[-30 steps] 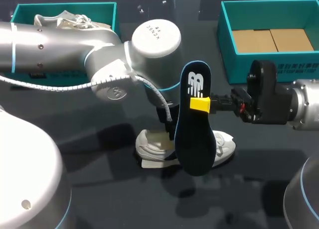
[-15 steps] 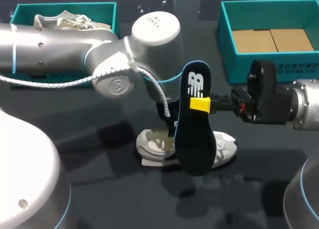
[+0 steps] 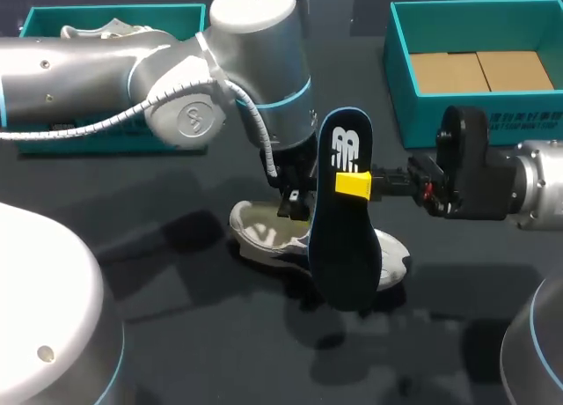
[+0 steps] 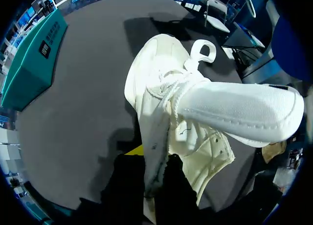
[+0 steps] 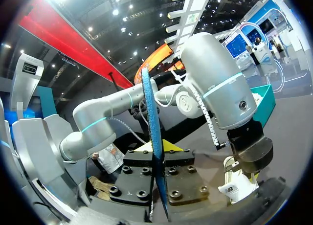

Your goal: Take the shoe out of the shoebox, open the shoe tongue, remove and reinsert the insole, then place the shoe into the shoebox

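A white shoe point(image 3: 264, 238) lies on the dark table, tipped, partly behind the insole. In the left wrist view the shoe point(image 4: 166, 88) fills the frame, its tongue point(image 4: 239, 110) pulled out and away. My left gripper point(image 3: 295, 204) is shut on the shoe's side wall at the opening, one yellow fingertip point(image 4: 134, 150) showing beside it. My right gripper point(image 3: 356, 185) is shut on the dark blue insole point(image 3: 345, 220), holding it upright above the shoe. In the right wrist view the insole point(image 5: 154, 137) stands edge-on between the yellow tips, and the shoe point(image 5: 238, 186) lies beyond.
A teal shoebox point(image 3: 400, 88) with a cardboard floor stands at the back right. Another teal box point(image 3: 35, 22) at the back left holds a second white shoe point(image 3: 88, 31). My left arm's elbow point(image 3: 255, 35) hangs over the table's middle back.
My left gripper closed on the shoe's side wall and rose a little, turning; the shoe tipped and slid left. The right arm and the insole stayed put.
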